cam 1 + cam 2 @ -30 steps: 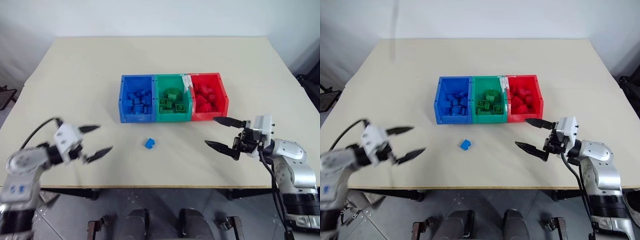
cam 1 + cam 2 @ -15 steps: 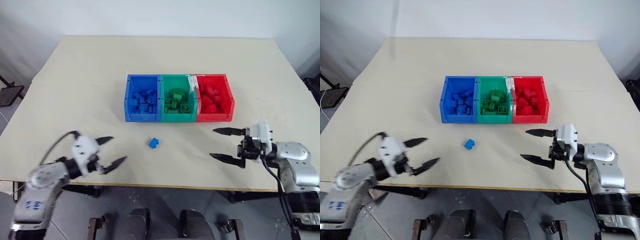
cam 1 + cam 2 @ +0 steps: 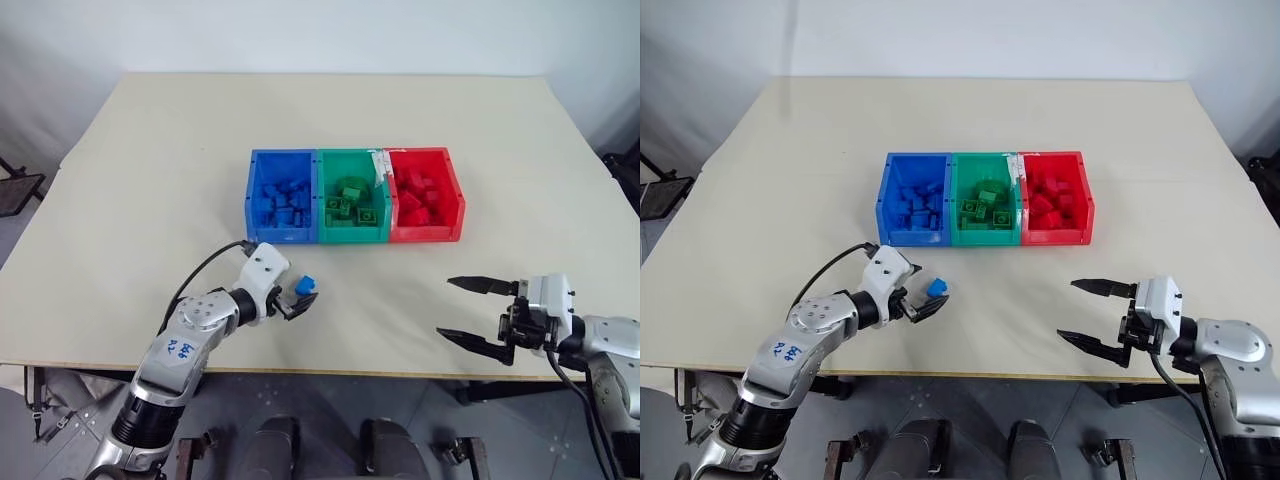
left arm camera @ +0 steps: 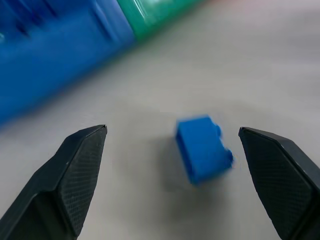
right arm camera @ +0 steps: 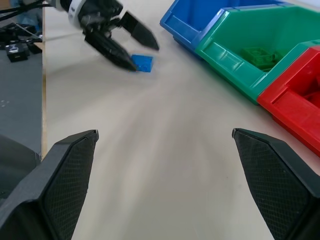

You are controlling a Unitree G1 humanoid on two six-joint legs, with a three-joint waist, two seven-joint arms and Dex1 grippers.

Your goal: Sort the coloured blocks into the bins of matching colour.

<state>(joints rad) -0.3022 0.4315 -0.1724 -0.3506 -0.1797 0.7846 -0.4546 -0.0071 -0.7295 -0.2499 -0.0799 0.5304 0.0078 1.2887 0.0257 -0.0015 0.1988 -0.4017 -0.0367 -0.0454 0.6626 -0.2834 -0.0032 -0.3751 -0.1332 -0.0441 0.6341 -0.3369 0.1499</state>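
Low in the frame, the left gripper (image 3: 297, 302) has its jaws spread around the lone blue block (image 3: 306, 286) on the table (image 3: 150, 150), apparently lined up to close on it. At lower right the right gripper (image 3: 478, 315) hangs open and empty, well clear. Beyond, mid-frame, the blue bin (image 3: 281, 199) sits leftmost of three, likely the block's destination.

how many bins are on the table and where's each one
3, side by side in a row across the middle of the table: the blue bin on the robot's left, the green bin in the middle, the red bin on the right. None looks hidden.
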